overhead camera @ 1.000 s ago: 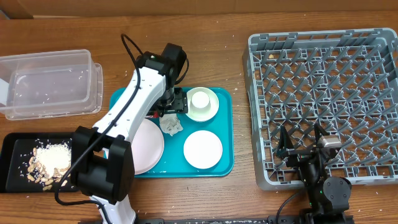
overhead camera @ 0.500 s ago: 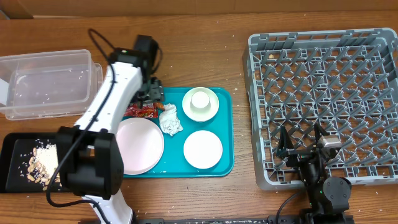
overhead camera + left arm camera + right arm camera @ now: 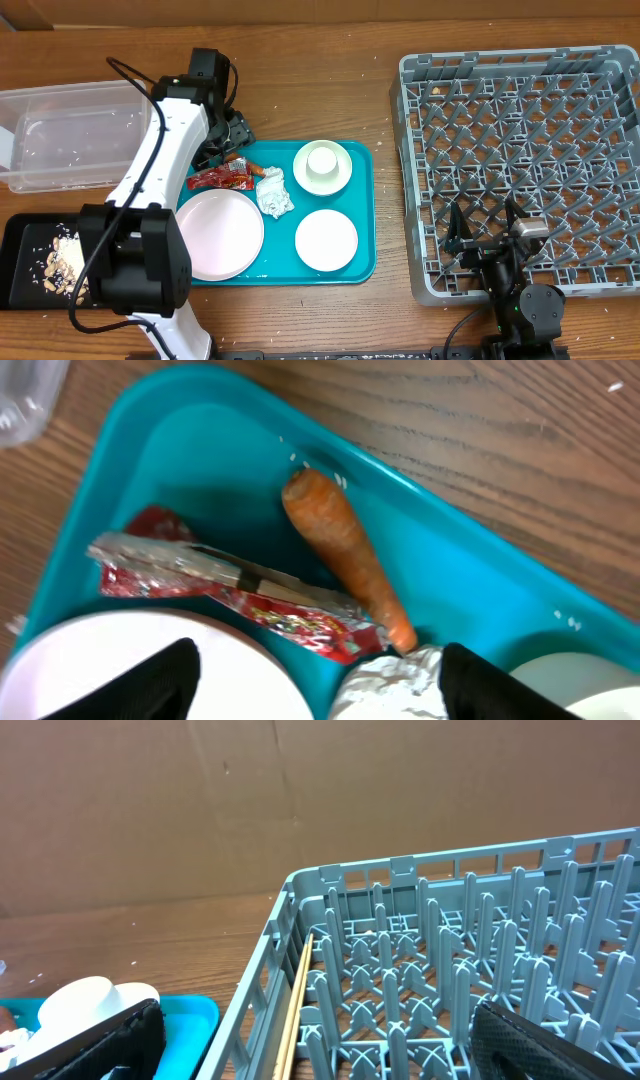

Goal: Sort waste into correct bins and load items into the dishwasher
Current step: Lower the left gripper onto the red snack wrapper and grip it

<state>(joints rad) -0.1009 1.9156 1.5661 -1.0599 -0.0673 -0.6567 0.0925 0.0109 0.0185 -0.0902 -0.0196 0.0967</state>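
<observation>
Left wrist view shows your left gripper [image 3: 318, 658] spread wide with nothing between its fingers, hanging over the far left corner of the teal tray [image 3: 180, 450]. Just ahead of it lies the orange carrot stick [image 3: 345, 555], its thin end touching the crumpled napkin [image 3: 390, 685] by the right finger. The red snack wrapper [image 3: 230, 585] lies beside the carrot, reaching toward the left finger, with the pink-white plate [image 3: 130, 670] directly under that finger. From overhead, further right of the gripper on the same tray, the small cup [image 3: 322, 158] sits inside one white bowl [image 3: 340, 178], and the second bowl [image 3: 326, 240] lies nearer you. To the gripper's left on the counter [image 3: 350, 50] stands the clear tub [image 3: 70, 140]; the black tray [image 3: 20, 260], holding rice and crumbs [image 3: 65, 262], lies nearer than the tub. Your right gripper [image 3: 485, 232] is open and empty too, over the near edge of the grey dish rack [image 3: 530, 140].
</observation>
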